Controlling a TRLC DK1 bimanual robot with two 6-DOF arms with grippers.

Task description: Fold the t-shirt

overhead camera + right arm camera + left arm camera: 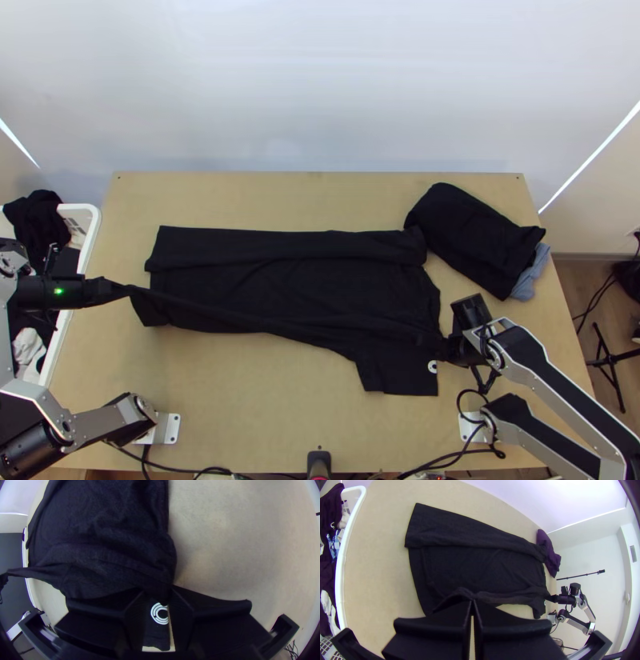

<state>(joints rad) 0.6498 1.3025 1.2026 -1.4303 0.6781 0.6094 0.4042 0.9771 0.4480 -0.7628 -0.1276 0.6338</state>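
Black cloth lay between the two grippers: the t-shirt (296, 288), spread lengthwise on the table (264, 400), with a long strip (470, 530) turned inward on the side beyond both of them. The left gripper (114, 290) had its fingers pressed together on the edge at the hem end. The right gripper (448, 350) pinched a gathered bit by the shoulder, and the sleeve (400, 372) lay just on the near side of that grip.

Between the grips the edge ran taut, and that looked like the main danger: any further spreading could have plucked the hem from the left gripper, or dragged the whole shirt askew. If one arm had led the other across, the second fold would likely have landed crooked. The sleeve, loose beside the right gripper, might have trailed and ended up sticking out. The gathered pinch there could have set creases into the shoulder. A low sweep might also have rucked the layer underneath or peeled back the first strip. Beyond the right gripper, the folded pile (472, 236) sat close enough to the collar end to be nudged by a wide swing.
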